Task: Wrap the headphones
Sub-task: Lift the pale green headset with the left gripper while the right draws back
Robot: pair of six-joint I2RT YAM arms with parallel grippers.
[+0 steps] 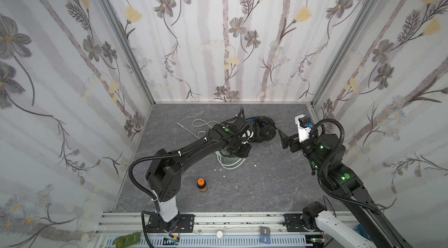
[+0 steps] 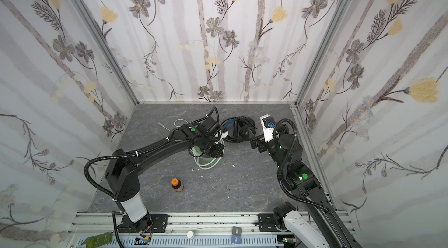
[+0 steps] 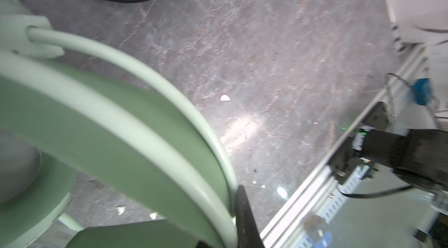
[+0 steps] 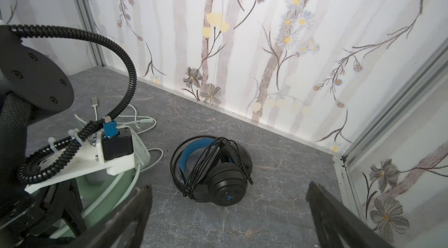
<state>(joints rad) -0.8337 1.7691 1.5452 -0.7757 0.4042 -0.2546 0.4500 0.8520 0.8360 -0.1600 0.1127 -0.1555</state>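
Mid-desk, left arm: left gripper (image 3: 228, 217) has its jaws pinched narrow on the thin outer rail of the mint-green headset (image 3: 121, 142). One dark finger (image 3: 242, 212) lies flat against the rail; the other is mostly hidden behind the headband. From above, the wrist covers most of this headset, and only the pale arc of the band shows.

White cable (image 1: 201, 123) is not wound. It trails in loose loops toward the back edge of the desk (image 1: 266, 186), left of centre, with its plug end lying free.

Right arm: right gripper (image 1: 283, 140) has its jaws spread wide, holding and touching nothing. It sits above the desk, close to the black headset (image 4: 218, 174) but apart from it.

The black headset lies flat near the back edge, right of centre, showing its blue inner band. Black cable (image 4: 206, 159) is gathered in loops across the band and earcup.

An orange-capped bottle (image 1: 201, 185) stands toward the front edge, well apart from both headsets.
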